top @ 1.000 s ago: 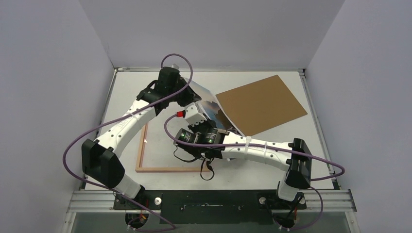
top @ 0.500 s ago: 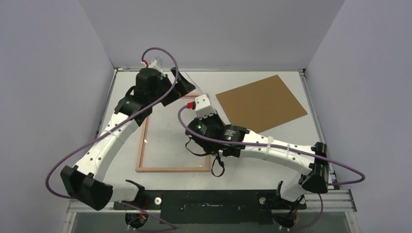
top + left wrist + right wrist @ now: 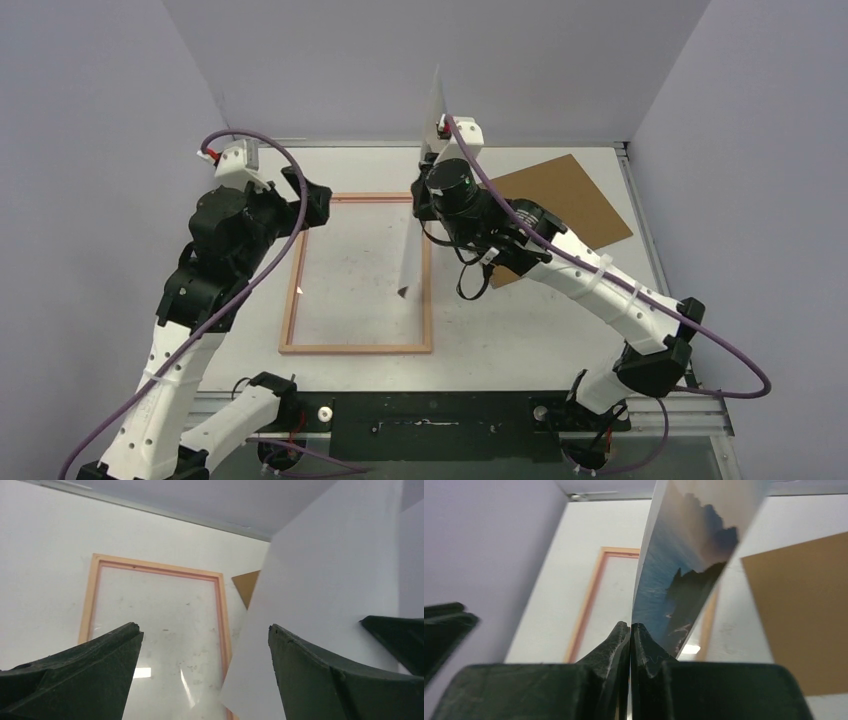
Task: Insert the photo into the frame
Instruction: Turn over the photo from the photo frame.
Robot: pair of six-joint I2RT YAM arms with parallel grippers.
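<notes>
The right arm (image 3: 590,285) reaches forward, the right gripper (image 3: 630,626) pinching the photo (image 3: 684,570) upright above the frame (image 3: 290,300) — the left gripper (image 3: 203,628) hangs near the frame's far corner, spread wide.

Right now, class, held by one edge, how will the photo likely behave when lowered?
Probably light and fairly stiff for paper: the photo stands from one edge pinched in the right jaws, barely bowing. Pushed, it would likely flex; its low corner might catch the frame.
</notes>
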